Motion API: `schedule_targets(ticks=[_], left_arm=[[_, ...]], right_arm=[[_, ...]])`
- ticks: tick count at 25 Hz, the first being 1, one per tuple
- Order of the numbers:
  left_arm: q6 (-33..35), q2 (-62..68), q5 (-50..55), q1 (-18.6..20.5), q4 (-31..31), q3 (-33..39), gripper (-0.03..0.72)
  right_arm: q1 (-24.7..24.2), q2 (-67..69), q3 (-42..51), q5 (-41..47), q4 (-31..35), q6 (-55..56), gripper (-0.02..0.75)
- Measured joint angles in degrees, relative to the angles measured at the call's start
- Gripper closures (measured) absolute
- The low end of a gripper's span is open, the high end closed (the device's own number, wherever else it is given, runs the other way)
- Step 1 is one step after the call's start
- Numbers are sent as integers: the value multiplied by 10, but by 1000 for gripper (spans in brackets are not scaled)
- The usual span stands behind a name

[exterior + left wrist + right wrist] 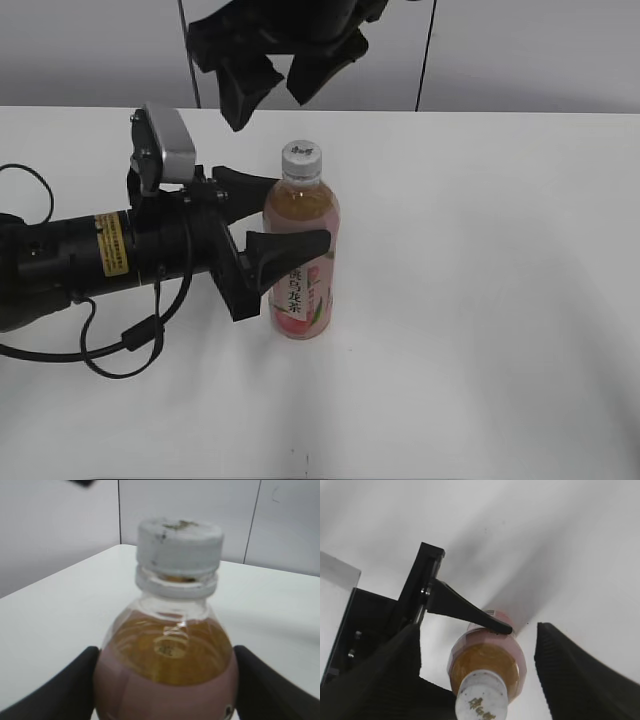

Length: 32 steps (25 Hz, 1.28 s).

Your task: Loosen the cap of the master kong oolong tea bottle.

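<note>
The master kong oolong tea bottle point(304, 270) stands upright on the white table, with amber tea and a pink peach label. Its white cap point(301, 157) sits on top. My left gripper point(285, 215) is shut on the bottle's shoulder, one finger on each side; the left wrist view shows the bottle point(167, 670) between both fingers and the cap point(179, 542) above. My right gripper point(278, 75) hangs open above the cap, apart from it. In the right wrist view its fingers point(480, 680) spread wide round the cap point(482, 700) and the bottle point(487, 660) below.
The white table point(480, 300) stretches to the right and front. A black cable point(120, 345) loops on the table under the left arm. Grey wall panels point(520, 50) stand behind the table's far edge.
</note>
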Motion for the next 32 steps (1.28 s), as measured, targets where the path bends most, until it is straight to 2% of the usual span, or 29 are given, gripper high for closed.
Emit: schedule_targets(ticks=[10,21,25,30,32], left_arm=[[0,0,-3,0,10,0,214],[0,0,-3,0,9,0,214],[0,0,-3,0,9,0,214],[-1,0,-3,0,7,0,215],[-1,0,-3,0,7,0,215]], right_arm=[[0,-45,57,2,0,5,193],[0,-47,122,3,0,6,242],[0,-48,122,3,0,5,299],[0,-49,122,3,1,-4,442],[0,-49,122,3,1,-15,458]])
